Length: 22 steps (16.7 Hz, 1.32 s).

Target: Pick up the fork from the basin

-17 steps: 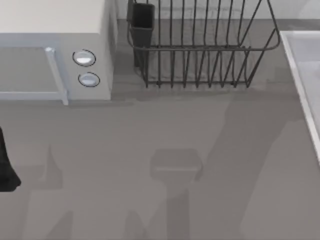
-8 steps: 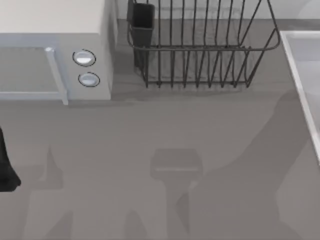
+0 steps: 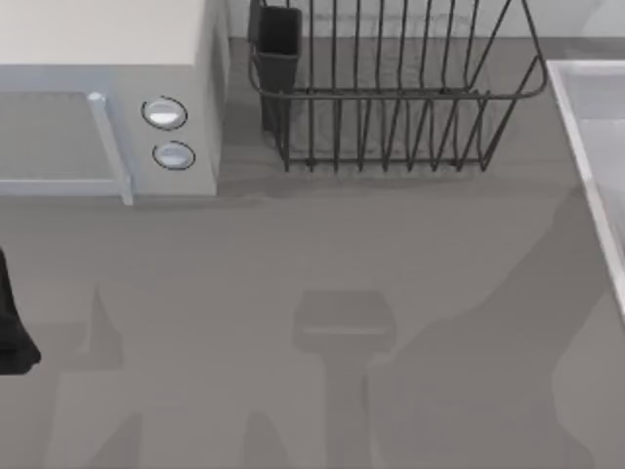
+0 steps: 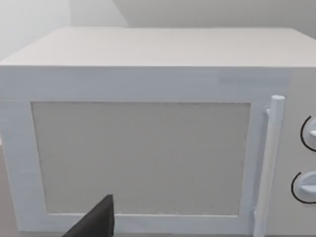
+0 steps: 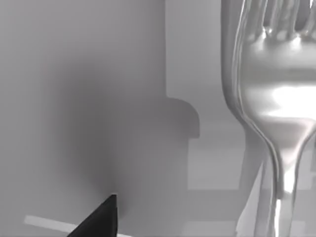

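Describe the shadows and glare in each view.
Top view: soft arm-shaped shadows lie across the grey table, the broadest toward its right near the basin. Right wrist view: bright glare streaks the fork, and a dark shadow pools beside it. Left wrist view: the microwave is evenly lit, without glare.

I see a grey table [image 3: 293, 254] with soft shadows. A white microwave box [image 3: 107, 88] sits beside a dark wire rack [image 3: 391, 98].

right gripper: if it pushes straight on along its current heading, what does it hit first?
Probably the fork: its shiny head and neck loom close ahead in the right wrist view, slightly off centre. Dead centre is the pale basin floor behind it. Depth is unclear, so it may graze past the fork.
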{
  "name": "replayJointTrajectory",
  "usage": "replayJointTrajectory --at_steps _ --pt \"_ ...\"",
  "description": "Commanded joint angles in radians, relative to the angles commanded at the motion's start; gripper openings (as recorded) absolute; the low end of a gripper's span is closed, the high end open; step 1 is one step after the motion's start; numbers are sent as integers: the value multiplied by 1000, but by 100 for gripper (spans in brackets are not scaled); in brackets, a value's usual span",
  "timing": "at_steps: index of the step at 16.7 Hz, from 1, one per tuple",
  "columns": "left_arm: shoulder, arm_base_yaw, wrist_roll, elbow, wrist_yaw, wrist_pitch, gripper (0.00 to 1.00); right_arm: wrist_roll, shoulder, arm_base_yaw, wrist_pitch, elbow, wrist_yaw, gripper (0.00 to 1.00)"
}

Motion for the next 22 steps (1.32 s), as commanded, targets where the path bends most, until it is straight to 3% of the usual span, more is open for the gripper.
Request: replayJointTrajectory --at_steps 13,22 --pt "0 0 0 0 0 0 100 0 0 0 0 0 0 2" --pt "0 0 0 0 0 0 100 10 -46 3 -13 12 -12 0"
